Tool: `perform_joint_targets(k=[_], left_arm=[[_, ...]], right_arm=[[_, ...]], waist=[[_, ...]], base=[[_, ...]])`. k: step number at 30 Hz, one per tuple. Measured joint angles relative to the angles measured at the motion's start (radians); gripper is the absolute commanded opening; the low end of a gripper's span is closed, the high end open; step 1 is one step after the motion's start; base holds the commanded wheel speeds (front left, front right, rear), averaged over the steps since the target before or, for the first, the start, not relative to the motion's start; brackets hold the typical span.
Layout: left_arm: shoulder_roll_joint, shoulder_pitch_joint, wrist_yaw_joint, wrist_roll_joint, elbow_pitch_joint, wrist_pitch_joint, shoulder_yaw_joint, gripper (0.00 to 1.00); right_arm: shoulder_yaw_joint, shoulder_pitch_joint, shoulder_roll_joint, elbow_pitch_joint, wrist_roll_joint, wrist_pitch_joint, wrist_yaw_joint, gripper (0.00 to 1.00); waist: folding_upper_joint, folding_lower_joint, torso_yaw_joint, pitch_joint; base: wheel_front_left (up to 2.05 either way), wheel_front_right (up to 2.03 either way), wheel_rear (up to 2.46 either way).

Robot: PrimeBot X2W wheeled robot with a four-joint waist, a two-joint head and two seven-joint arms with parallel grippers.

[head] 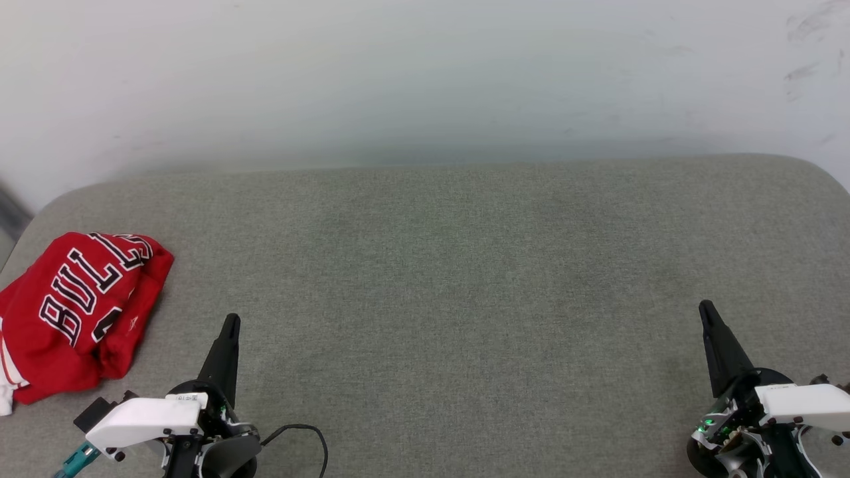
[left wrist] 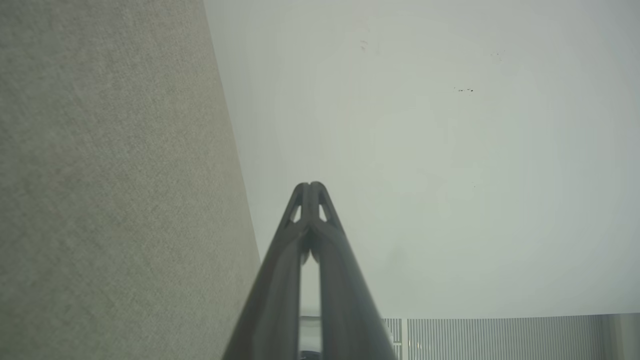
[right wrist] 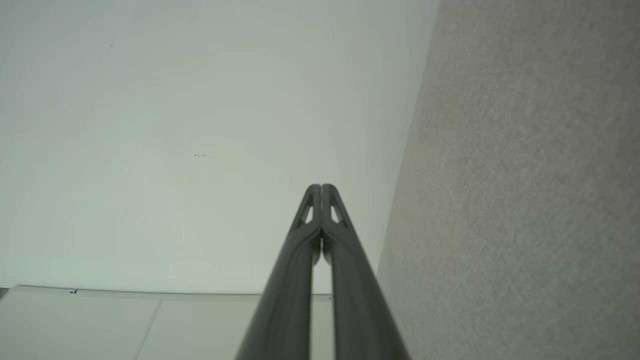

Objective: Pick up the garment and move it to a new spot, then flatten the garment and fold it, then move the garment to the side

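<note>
Head view first: the garment (head: 80, 305), red with "BULLS" across it, sat bunched in a loose heap at about 9 o'clock, right on the left edge of the grey fabric-topped desk (head: 465, 279). The left claw (head: 230, 323) was near it at 7 o'clock and the right claw (head: 705, 309) was well apart at 4 o'clock. Both were pressed together and holding nothing. My guess is they were parked low and wide so the middle was free for spreading the shirt out.

Left wrist view: the left claw (left wrist: 310, 186) had its fingers tip to tip, aimed at the pale wall (left wrist: 425, 150) at 12, with the desk at 9.

Right wrist view was the mirror of that, with the right claw (right wrist: 321, 187) closed up empty and the desk at 3.
</note>
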Motion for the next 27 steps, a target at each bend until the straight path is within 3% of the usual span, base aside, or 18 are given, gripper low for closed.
perform_joint_targets(k=[27], left_arm=[[0.0, 0.0, 0.0, 0.0, 0.0, 0.0, 0.0, 0.0]], right_arm=[[0.0, 0.0, 0.0, 0.0, 0.0, 0.0, 0.0, 0.0]], waist=[[0.0, 0.0, 0.0, 0.0]], base=[[0.0, 0.0, 0.0]])
